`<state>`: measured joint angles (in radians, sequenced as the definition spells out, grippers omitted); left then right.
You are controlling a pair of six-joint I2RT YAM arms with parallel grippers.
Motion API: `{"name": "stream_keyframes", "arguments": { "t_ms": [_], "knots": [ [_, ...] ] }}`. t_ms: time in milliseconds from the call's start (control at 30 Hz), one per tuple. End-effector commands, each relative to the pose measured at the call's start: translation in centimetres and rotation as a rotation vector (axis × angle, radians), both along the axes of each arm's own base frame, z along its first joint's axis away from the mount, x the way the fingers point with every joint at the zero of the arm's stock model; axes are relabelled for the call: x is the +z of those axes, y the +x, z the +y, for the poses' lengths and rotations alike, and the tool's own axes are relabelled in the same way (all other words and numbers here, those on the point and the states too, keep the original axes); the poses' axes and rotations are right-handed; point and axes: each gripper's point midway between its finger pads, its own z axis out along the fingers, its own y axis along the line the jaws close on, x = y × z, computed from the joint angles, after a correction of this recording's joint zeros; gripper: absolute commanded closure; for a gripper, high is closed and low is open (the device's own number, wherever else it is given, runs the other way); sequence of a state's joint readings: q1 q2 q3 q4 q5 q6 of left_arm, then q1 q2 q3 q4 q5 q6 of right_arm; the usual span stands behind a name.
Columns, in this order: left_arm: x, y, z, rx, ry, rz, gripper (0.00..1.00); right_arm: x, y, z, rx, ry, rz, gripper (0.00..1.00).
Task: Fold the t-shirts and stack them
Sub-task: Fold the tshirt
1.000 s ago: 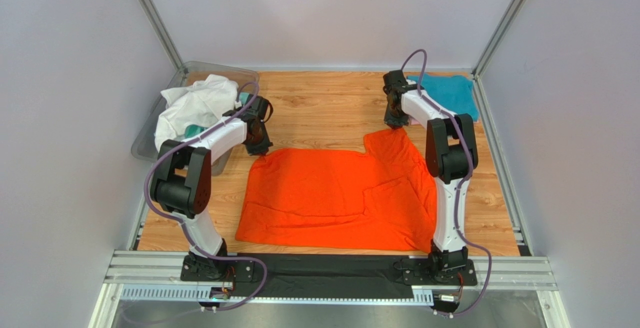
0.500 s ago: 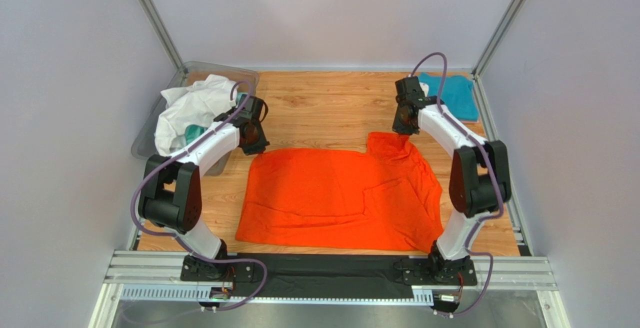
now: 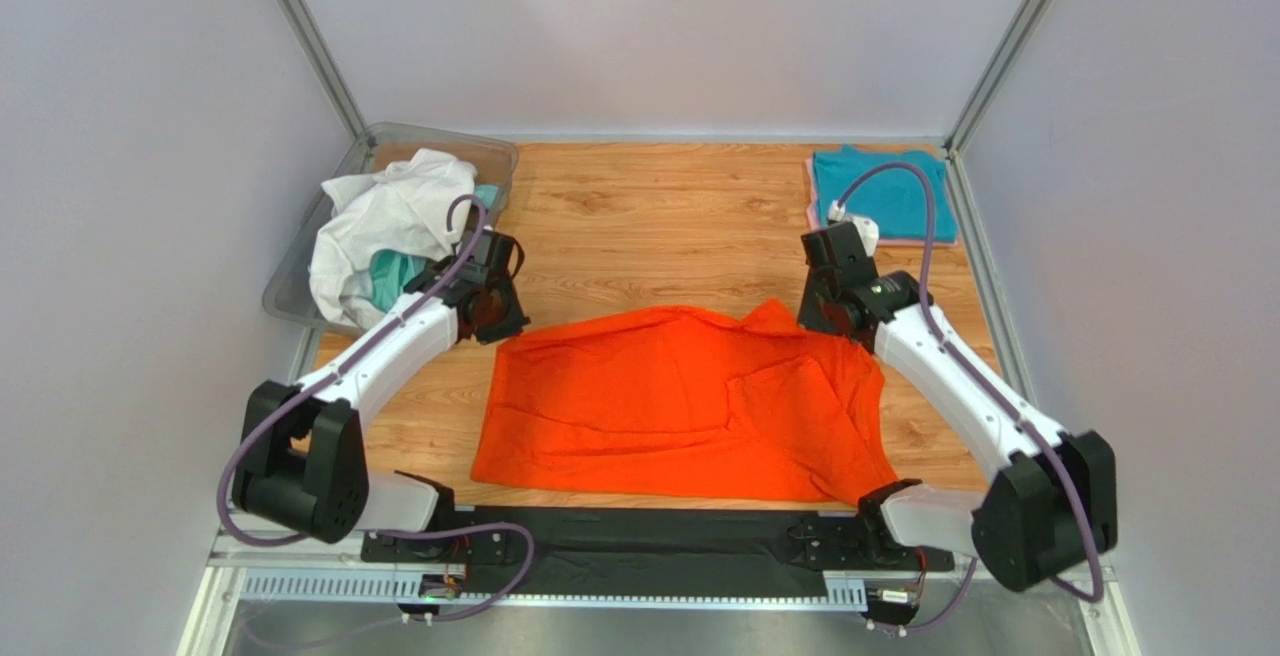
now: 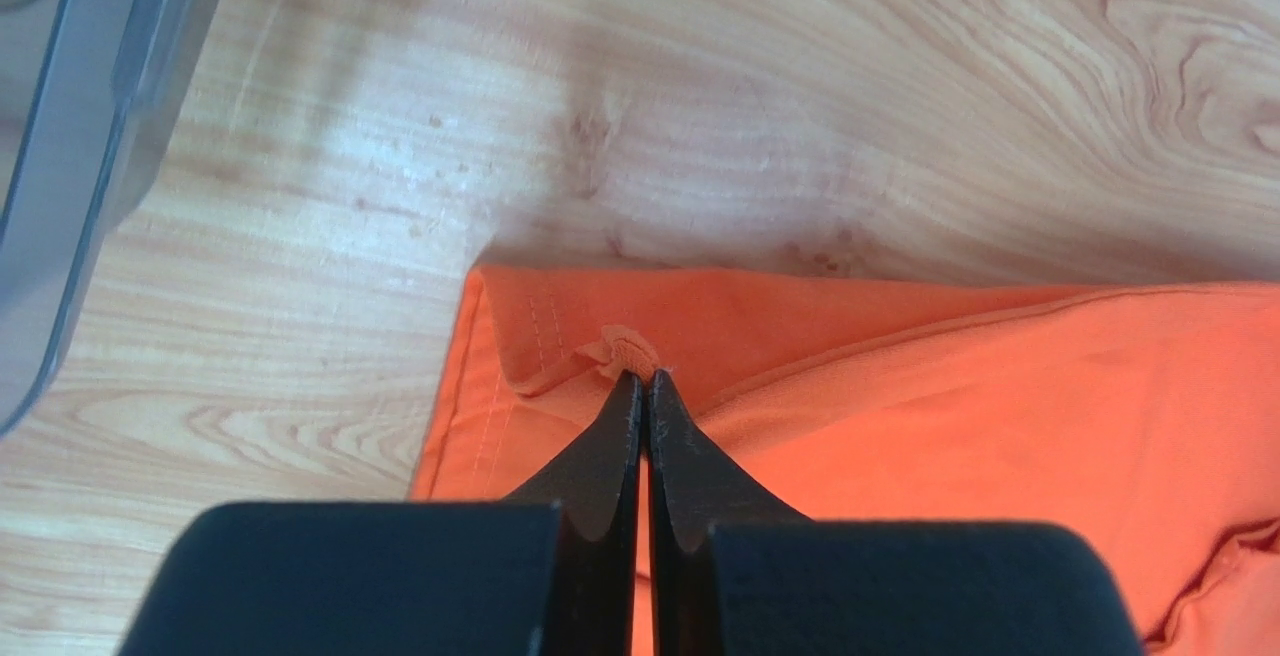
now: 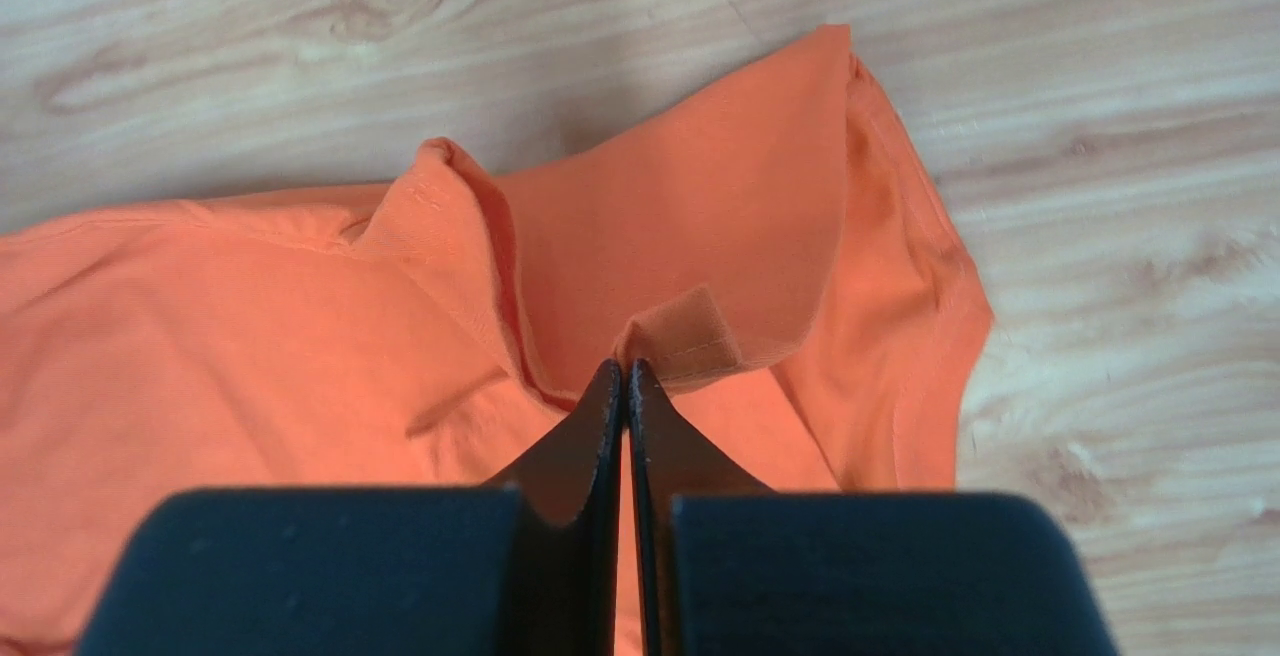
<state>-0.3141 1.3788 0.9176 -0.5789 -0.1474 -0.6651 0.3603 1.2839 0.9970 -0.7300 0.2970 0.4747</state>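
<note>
the orange t-shirt [image 3: 676, 401] lies on the surface [image 3: 661, 221], with the left pincer [image 4: 643, 379] pinching its far-left hem corner and the right pincer [image 5: 622, 368] pinching the end of the far sleeve; the shirt's near side is already folded in, and the far side is now being folded over. a teal t-shirt [image 3: 887, 194] lies folded at the far right corner. the white t-shirt [image 3: 391, 214] heaped in the bin [image 3: 286, 293] hides how many more are left.
</note>
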Motion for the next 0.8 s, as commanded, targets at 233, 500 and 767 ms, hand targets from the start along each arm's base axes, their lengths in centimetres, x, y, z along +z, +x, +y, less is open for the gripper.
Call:
{"name": "stream_keyframes", "arguments": {
  "t_ms": [233, 500, 767],
  "knots": [
    [1.3, -3.5, 1.1, 0.025, -0.033, -0.089, 1.0, 1.3, -9.1, -1.0, 0.01, 0.003, 0.023, 1.0],
    [0.6, -5.6, 1.7, 0.037, -0.048, -0.103, 1.0, 0.8, -13.2, -1.2, 0.013, 0.009, 0.089, 1.0],
    [-0.3, -7.0, 2.1, 0.04, -0.052, -0.098, 0.99, 1.8, -14.2, -1.9, 0.0, -0.009, 0.098, 1.0]
  ]
}}
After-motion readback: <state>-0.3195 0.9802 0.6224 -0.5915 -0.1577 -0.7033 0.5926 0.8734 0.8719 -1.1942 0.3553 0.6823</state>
